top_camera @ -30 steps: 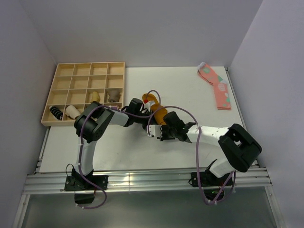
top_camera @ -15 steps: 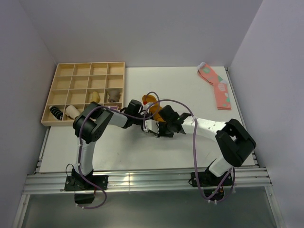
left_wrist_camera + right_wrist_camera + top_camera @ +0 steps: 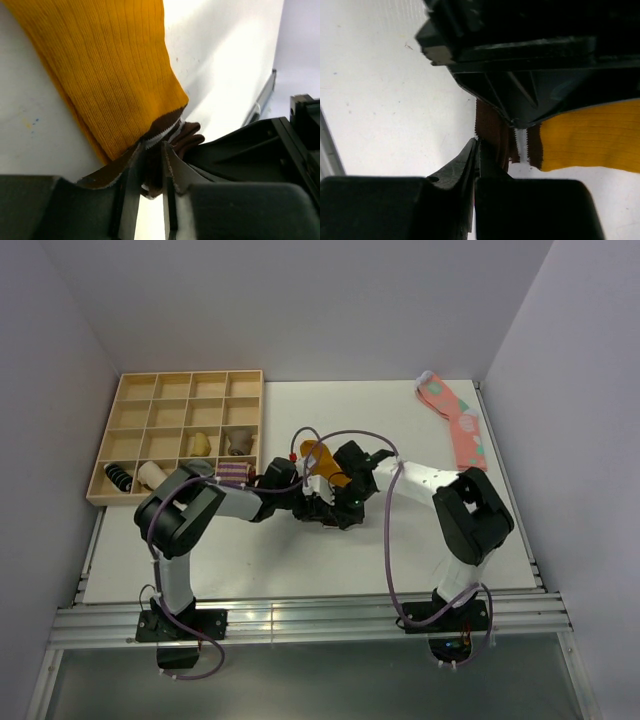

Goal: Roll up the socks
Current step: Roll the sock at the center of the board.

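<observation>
Mustard sock [image 3: 320, 455]: it lies flat mid-table [image 3: 400, 540], between the two wrists. The ribbed yellow body runs away from both claws, leaving only the brown cuff [image 3: 189, 139] within reach.
Left gripper [image 3: 150, 175]: slightly open and opening at the cuff. Striped brown fabric is bunched between its pads.
Right gripper [image 3: 477, 150]: its pads are pressed together right at the cuff's edge and seem to nip it. How much cloth sits between them is hard to tell.
Why so close: judging from the top view, both claws crowd one end because the cuff must be turned over itself before it can be rolled along the body.
Stage: no roll is formed yet and the body is flat.
Elsewhere: the wooden tray [image 3: 190, 373] on the left holds sock bundles [image 3: 150, 475]. The pink sock [image 3: 462, 430] lies well apart, far right.
</observation>
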Motion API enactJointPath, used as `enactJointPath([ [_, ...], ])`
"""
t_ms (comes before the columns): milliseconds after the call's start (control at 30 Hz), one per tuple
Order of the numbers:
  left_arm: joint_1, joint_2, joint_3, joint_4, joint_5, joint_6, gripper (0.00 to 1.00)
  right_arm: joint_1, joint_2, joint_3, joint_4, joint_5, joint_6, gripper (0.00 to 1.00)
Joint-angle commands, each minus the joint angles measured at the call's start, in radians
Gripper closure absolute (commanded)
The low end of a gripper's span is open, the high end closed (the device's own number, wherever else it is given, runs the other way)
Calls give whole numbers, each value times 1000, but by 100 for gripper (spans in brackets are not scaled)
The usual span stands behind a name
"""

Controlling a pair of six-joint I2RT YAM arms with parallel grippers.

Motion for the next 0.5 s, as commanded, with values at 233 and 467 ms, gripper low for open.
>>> enactJointPath([
  [233, -30, -64, -85, 19, -341, 8, 62, -119, 204, 216, -300, -160, 15, 100],
  [467, -76, -116, -137, 102, -450, 38, 54, -155, 307, 330, -426, -198, -6, 100],
])
